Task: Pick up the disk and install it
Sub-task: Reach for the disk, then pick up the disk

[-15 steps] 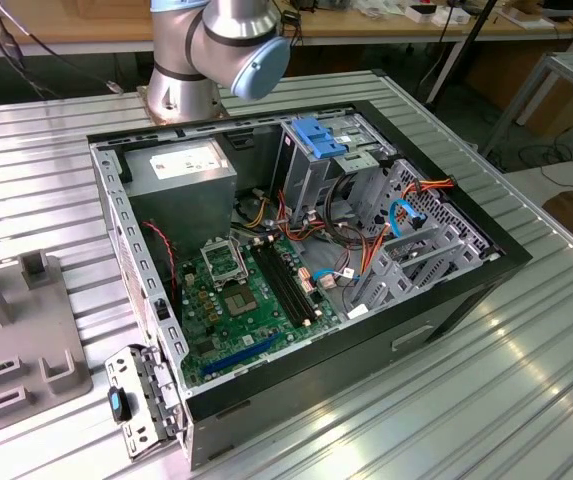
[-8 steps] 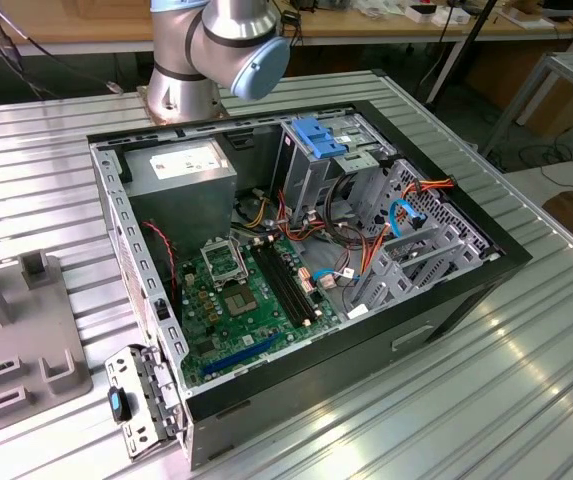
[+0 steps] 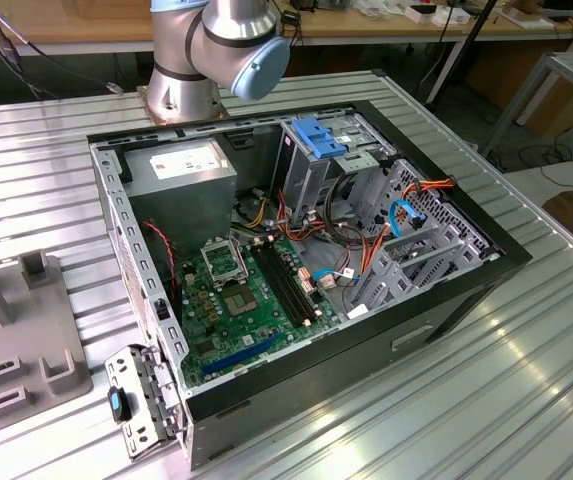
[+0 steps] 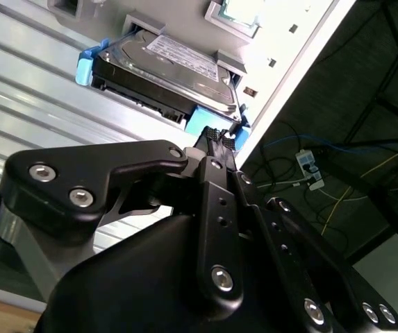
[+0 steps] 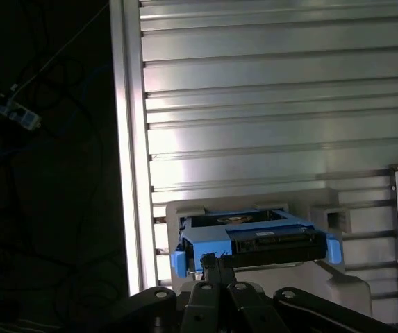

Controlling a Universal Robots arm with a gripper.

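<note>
Now: claw (image 4: 219, 137) well above the grey-metal, white-labelled disk (image 4: 174, 66), which sits in its grey holder (image 5: 310, 279) on the ribbed tabletop (image 5: 268, 104).
You can't tell its grip; disk likely stiff, heavy, shock-shy: take the blue rails (image 4: 204, 119).

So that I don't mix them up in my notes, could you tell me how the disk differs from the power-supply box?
The disk carries blue side rails; the power-supply box has none. The disk rests in a grey holder on the ribbed table; the power-supply box sits inside the open computer case. The gripper is well above the disk, not the box. Both are grey metal with a white label.
</note>
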